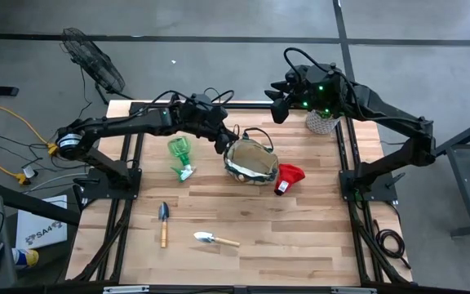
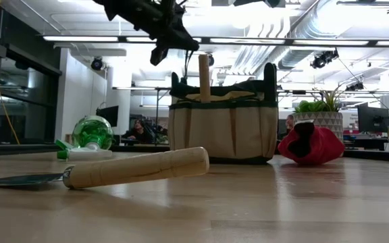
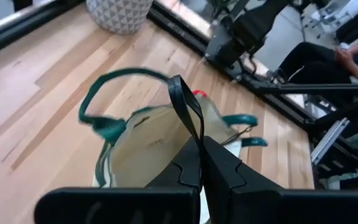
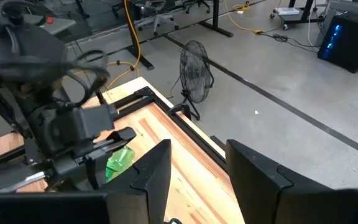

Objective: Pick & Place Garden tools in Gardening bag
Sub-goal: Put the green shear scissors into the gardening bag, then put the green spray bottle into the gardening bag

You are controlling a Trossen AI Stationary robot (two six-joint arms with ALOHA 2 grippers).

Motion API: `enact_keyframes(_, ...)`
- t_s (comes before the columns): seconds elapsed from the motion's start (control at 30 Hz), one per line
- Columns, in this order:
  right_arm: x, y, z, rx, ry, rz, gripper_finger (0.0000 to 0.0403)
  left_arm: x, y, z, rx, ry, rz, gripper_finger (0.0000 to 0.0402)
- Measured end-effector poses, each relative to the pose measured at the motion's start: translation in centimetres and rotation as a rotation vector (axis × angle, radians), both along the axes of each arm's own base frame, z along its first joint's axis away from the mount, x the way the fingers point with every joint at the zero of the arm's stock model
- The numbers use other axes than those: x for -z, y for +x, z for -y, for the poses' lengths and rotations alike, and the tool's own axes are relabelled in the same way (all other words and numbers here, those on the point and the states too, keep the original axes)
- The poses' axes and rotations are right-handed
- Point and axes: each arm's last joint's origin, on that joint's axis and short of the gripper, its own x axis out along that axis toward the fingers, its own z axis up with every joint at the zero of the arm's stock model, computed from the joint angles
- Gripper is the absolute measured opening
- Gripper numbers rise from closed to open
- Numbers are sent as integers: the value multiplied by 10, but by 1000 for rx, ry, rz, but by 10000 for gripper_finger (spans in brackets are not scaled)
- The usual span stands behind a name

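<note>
In the high view, left of centre, the green spray bottle (image 1: 181, 157) lies on the table (image 1: 317, 229). Below it lie a dark-bladed trowel (image 1: 163, 222) and a pale-bladed trowel (image 1: 215, 239). The left gripper (image 1: 223, 144), fingers pinched tight on a dark loop handle (image 3: 188, 112), hovers at the upper-left rim of the gardening bag (image 1: 251, 162) at centre. One wooden handle (image 2: 204, 77) already stands up inside the bag. A red item (image 1: 288, 177) lies just right of the bag. The right gripper (image 1: 277, 98), at upper right, holds nothing, its fingers parted. By my reckoning, most tools remain unpacked.
</note>
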Motion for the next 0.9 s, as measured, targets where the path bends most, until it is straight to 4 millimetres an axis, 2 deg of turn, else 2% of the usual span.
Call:
enact_keyframes(0.23, 0, 0, 0, 0, 0, 0, 145, 0, 0, 1, 16, -3, 3, 15)
enact_keyframes(0.53, 1, 0, 0, 0, 3, -9, 145, -1, 0, 2, 48, -13, 9, 130)
enact_keyframes(0.63, 1, 0, 0, 0, 5, -13, 145, -5, 0, 1, 54, 3, 18, 155)
enact_keyframes(0.9, 6, -2, -1, 10, 49, -49, 145, -32, -1, -1, 30, 126, 14, 163)
